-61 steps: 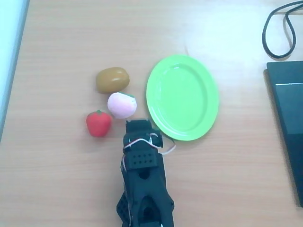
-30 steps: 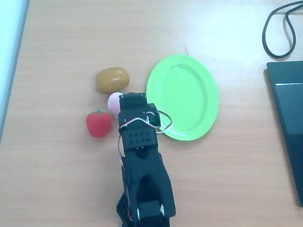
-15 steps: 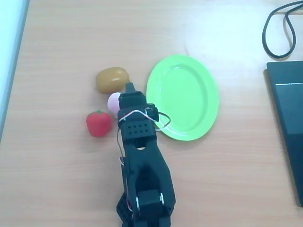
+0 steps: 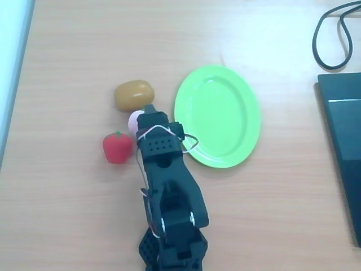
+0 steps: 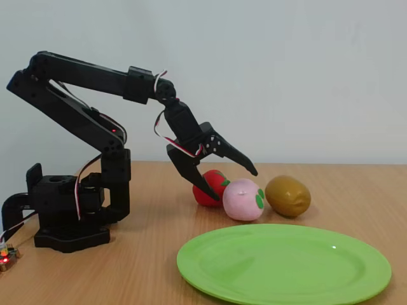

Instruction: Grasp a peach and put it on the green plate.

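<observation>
From overhead my end effector (image 4: 148,113) covers most of the peach (image 4: 135,120), leaving a pink sliver, while the dark slab (image 4: 341,147) and black cable (image 4: 333,34) on the worktop (image 4: 73,56) run off the right edge.

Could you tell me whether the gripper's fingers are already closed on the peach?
No, in the fixed view the gripper stands open, its fingers spread just above and beside the peach, which rests on the table.
</observation>
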